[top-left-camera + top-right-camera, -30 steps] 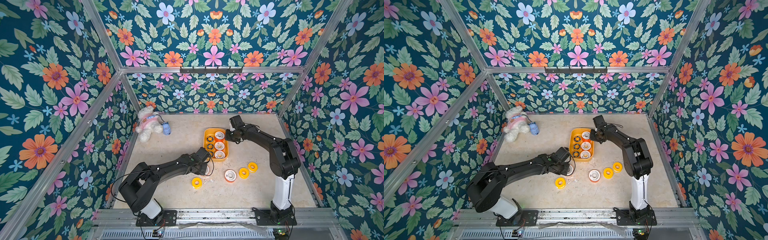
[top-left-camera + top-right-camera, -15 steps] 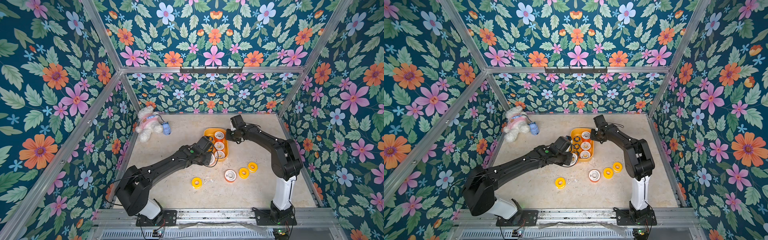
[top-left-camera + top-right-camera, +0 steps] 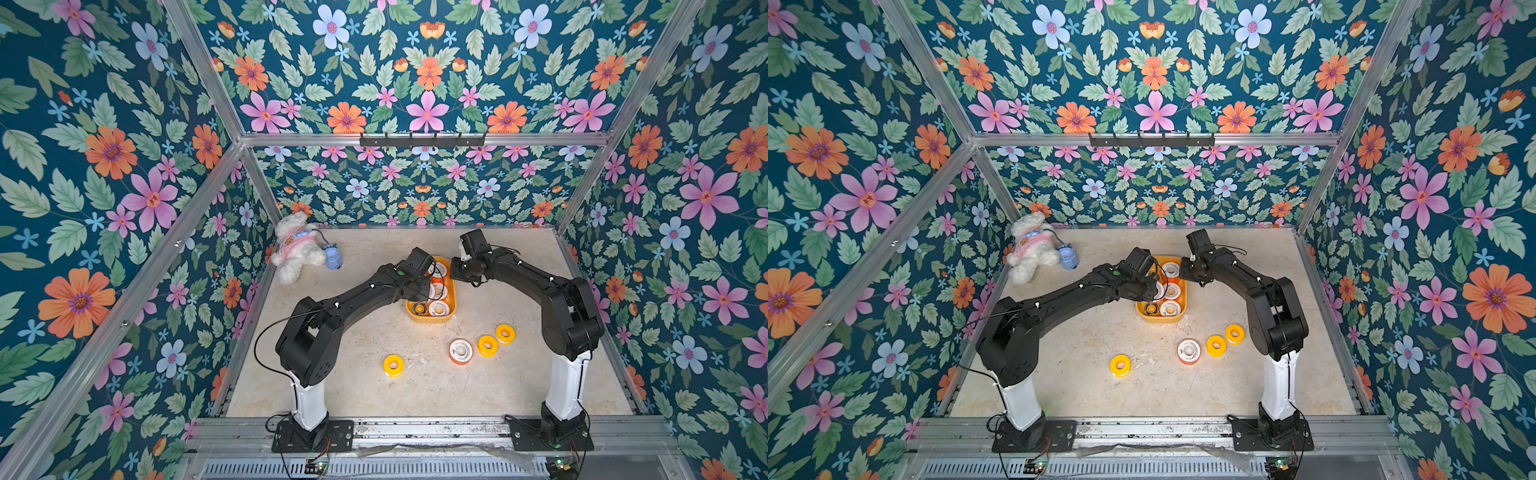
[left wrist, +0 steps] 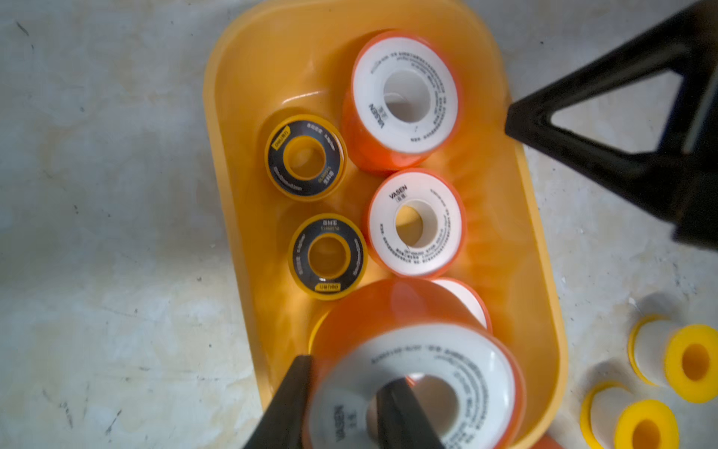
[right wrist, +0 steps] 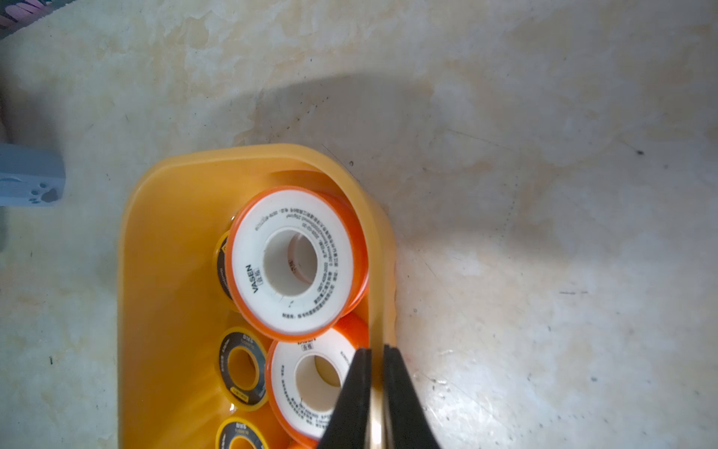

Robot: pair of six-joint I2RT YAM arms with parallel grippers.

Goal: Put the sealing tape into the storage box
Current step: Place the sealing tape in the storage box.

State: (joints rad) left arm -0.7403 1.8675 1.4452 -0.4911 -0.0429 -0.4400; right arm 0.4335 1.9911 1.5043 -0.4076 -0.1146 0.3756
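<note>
The yellow storage box (image 3: pixel 430 320) (image 4: pixel 241 116) lies mid-table with several spools of sealing tape inside: white-faced, orange-rimmed ones (image 4: pixel 415 248) (image 5: pixel 248 241) and smaller black-and-yellow ones (image 4: pixel 305 134). My left gripper (image 4: pixel 347 371) hangs over the box's near end, shut on a white-and-orange spool (image 4: pixel 466 373), one finger through its hole and one outside. My right gripper (image 5: pixel 376 350) is shut on the box's right wall near the far end. Loose on the table nearer the front lie three yellow spools (image 3: pixel 393 365) (image 3: pixel 488 345) (image 3: pixel 505 333) and one white-and-orange spool (image 3: pixel 461 351).
A white plush toy (image 3: pixel 297 247) with a small blue object (image 3: pixel 332 257) lies at the far left corner. Flowered walls close in the table on three sides. Both arms arch inward over the table's middle towards the box.
My left arm has swung from the table in front of the box to above it, carrying the white-and-orange spool. The right gripper has closed fully on the box wall.
</note>
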